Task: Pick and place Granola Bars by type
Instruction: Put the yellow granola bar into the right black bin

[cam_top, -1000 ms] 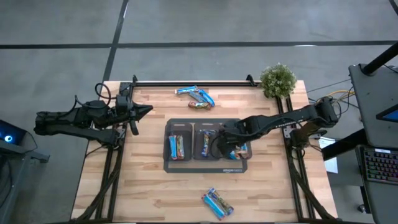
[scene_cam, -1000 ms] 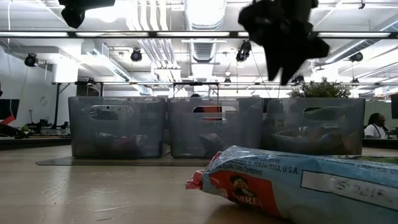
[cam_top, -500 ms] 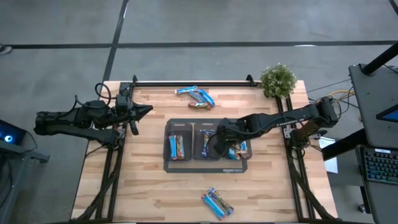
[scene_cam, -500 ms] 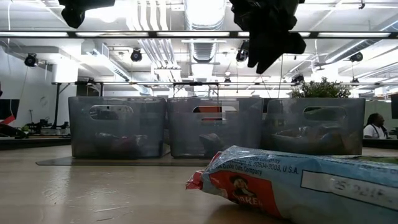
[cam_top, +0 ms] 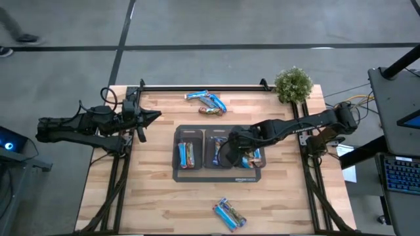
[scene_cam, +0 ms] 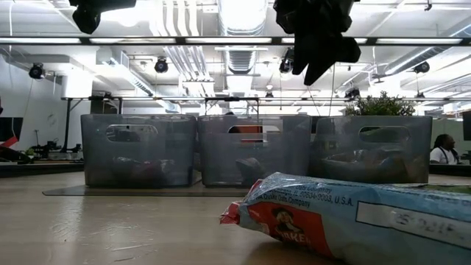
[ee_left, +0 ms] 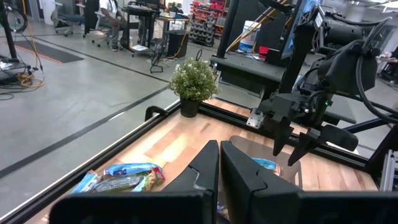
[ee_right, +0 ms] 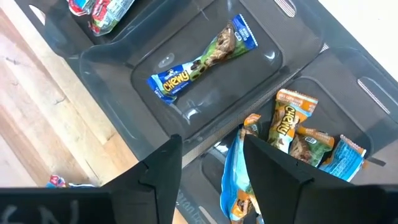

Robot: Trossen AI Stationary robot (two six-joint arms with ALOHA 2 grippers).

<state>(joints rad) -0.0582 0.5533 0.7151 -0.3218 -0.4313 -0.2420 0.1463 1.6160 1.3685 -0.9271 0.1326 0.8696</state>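
Three grey bins point(cam_top: 218, 172) stand side by side on a dark tray at mid table. The left bin holds blue and red bars point(cam_top: 187, 155). The middle bin holds a dark blue bar point(ee_right: 202, 59). The right bin holds orange-brown and light blue bars point(ee_right: 292, 127). My right gripper point(cam_top: 226, 152) hangs open and empty above the wall between the middle and right bins; it also shows in the right wrist view point(ee_right: 211, 165) and the low view point(scene_cam: 316, 44). My left gripper point(cam_top: 156, 115) waits shut and empty at the table's left edge.
Loose bars lie near the far edge point(cam_top: 207, 101) and near the near edge point(cam_top: 230, 214); a light blue one fills the low view's front point(scene_cam: 353, 217). A small potted plant point(cam_top: 293, 84) stands at the far right corner.
My right gripper has gone toward the table's left edge, from over the right bin to the wall between the middle and right bins, and has risen a little. It has moved only slowly for the last half second.
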